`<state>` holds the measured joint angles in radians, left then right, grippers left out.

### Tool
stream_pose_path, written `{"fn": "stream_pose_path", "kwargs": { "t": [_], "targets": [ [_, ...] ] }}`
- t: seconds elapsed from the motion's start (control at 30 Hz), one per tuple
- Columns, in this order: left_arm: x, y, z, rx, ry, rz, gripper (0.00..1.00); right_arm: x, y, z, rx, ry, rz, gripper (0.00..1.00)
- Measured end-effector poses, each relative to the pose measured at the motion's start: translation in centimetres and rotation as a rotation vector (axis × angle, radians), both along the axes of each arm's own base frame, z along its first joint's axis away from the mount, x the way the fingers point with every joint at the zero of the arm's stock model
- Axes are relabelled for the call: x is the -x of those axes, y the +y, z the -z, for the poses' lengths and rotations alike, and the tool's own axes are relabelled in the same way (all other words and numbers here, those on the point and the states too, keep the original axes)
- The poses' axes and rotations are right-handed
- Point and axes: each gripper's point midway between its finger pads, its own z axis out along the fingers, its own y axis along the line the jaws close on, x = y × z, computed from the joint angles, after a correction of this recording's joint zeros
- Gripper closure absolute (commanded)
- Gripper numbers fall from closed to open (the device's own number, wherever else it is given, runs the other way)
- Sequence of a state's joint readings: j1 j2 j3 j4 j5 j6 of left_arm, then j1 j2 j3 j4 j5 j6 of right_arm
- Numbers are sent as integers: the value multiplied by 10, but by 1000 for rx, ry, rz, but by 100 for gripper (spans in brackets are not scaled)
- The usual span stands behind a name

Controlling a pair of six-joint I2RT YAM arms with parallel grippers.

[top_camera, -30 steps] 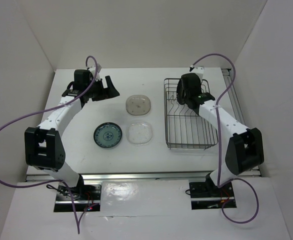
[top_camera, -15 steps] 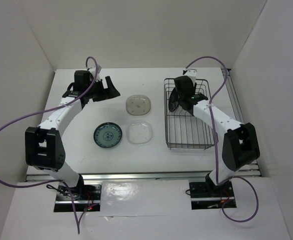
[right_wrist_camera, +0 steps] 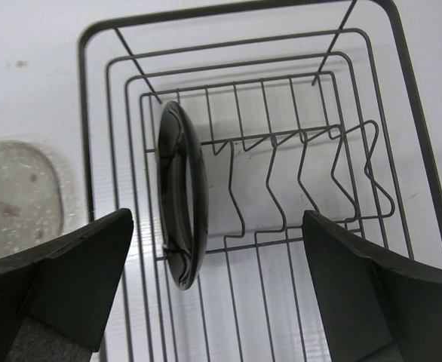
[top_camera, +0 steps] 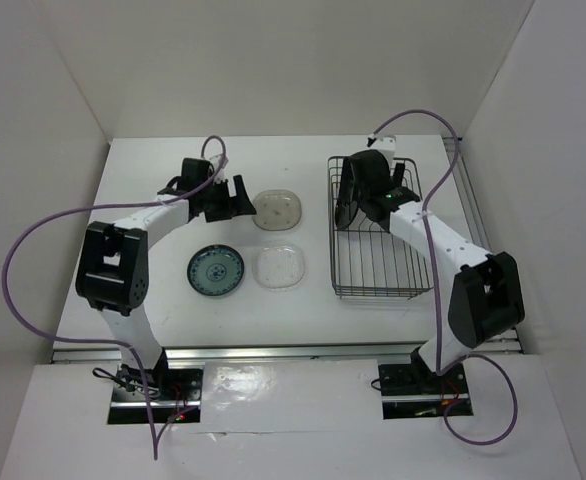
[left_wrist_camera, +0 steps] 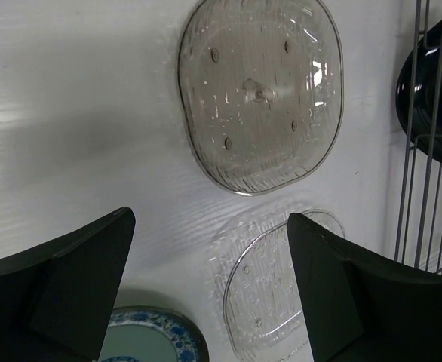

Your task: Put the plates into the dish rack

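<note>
Desk [top_camera: 293, 160]: three plates are left flat at 9 o'clock of dish rack [top_camera: 381, 294], not yet loaded.
Rack: one of four is loaded.
Right pincer [right_wrist_camera: 217, 286]: spread wide, nothing held, above black plate [right_wrist_camera: 182, 204], which is stood on edge in divider slot at rack's 10 o'clock.
Left pincer [left_wrist_camera: 206, 294]: spread wide, empty, near beige plate [left_wrist_camera: 260, 90], which is judged next.
Clear plate [left_wrist_camera: 262, 294] at its 6 o'clock, teal plate [left_wrist_camera: 153, 339] at 8 o'clock.

Lab rig: white-walled booth [top_camera: 273, 60], cabled robot arms [top_camera: 428, 235].

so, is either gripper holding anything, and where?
Nothing held. Right gripper open above the black plate standing in the dish rack; left gripper open and empty near the beige plate.
</note>
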<state>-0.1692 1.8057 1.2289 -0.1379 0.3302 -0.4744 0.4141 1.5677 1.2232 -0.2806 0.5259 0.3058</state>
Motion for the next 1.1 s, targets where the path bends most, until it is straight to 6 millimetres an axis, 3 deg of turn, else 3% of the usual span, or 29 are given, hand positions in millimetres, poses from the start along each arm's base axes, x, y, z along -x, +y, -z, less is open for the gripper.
{"fn": "stream_pose_path", "kwargs": {
  "t": [0.13, 0.23, 0.43, 0.57, 0.7, 0.9, 1.1],
  "targets": [
    [-2, -17, 19, -11, 31, 32, 3, 7, 7, -26, -41, -57, -32, 0],
    [-2, -17, 31, -24, 54, 27, 5, 14, 17, -38, -62, -87, -61, 0],
    [-11, -14, 43, -70, 65, -6, 8, 28, 30, -48, -85, -106, -113, 0],
    [-21, -22, 45, -97, 55, -7, 11, 36, 36, -56, -100, -125, -137, 0],
    [-26, -31, 47, -119, 53, -8, 13, 40, 43, -58, -110, -128, -160, 0],
    [-35, -36, 47, -135, 61, -31, 25, 43, 45, -52, -112, -115, -173, 0],
    [-48, -37, 60, -169, 80, -46, 27, 52, 48, -55, -133, -122, -202, 0]
  ]
}}
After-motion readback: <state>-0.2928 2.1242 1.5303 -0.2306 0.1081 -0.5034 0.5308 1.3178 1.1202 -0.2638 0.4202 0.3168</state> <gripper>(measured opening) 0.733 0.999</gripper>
